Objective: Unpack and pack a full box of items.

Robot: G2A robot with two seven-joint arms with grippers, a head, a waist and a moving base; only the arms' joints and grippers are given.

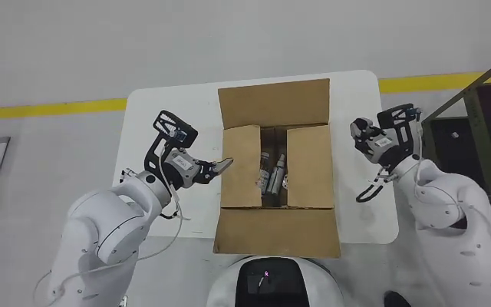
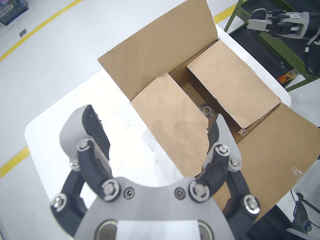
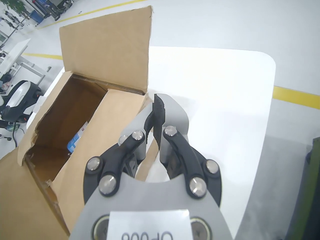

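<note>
A cardboard box point(image 1: 273, 104) stands in the middle of the white table point(image 1: 165, 115), its far and near flaps folded outward. The two side flaps lie partly over the opening. Through the gap between them several bottles point(image 1: 272, 175) show inside, and a silver cap point(image 2: 206, 109) shows there too. My left gripper point(image 1: 218, 170) is open at the left side flap point(image 2: 172, 123), with nothing between its fingers. My right gripper point(image 3: 155, 111) is shut on nothing, above the table just right of the box point(image 3: 107, 46). A blue-and-white item point(image 3: 77, 136) lies deep in the box.
A green metal rack point(image 1: 460, 115) stands off the table's right side, close behind the right arm. A small orange bottle point(image 2: 287, 76) lies on its lower shelf. Bare table surface lies to the left of the box and at its far right corner point(image 3: 212, 81).
</note>
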